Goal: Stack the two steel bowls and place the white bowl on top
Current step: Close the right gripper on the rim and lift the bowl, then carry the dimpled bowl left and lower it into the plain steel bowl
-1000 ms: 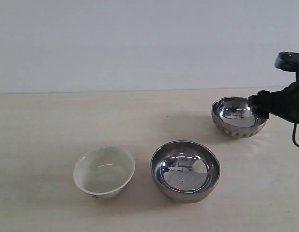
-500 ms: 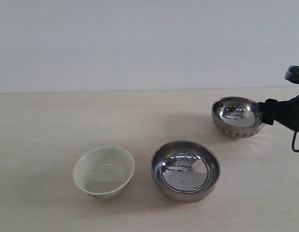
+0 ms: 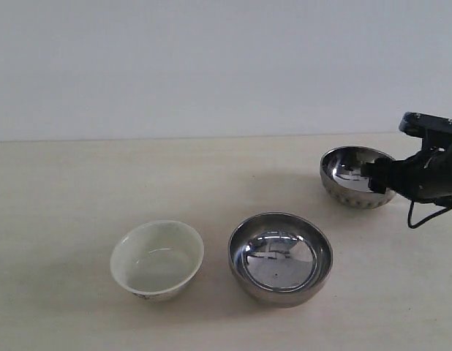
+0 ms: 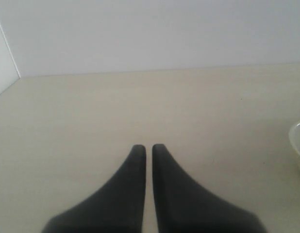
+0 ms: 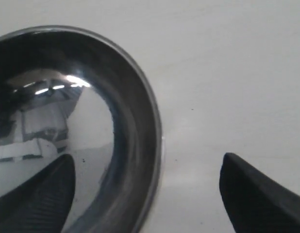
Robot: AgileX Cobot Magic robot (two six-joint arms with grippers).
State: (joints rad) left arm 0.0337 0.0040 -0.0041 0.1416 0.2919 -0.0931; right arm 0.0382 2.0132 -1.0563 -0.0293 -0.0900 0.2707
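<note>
Close to the near edge of the desk point(image 3: 65, 183) I see the white bowl point(image 3: 157, 259) and, just beside it toward the right edge, the smooth steel bowl point(image 3: 280, 257). Both are upright and do not touch. Farther back, near the right edge, stands the ribbed steel bowl point(image 3: 355, 178). My right tool point(image 3: 383, 177) is wide open across its rim and grips nothing. My left tool point(image 4: 148, 149) is closed and empty.
</note>
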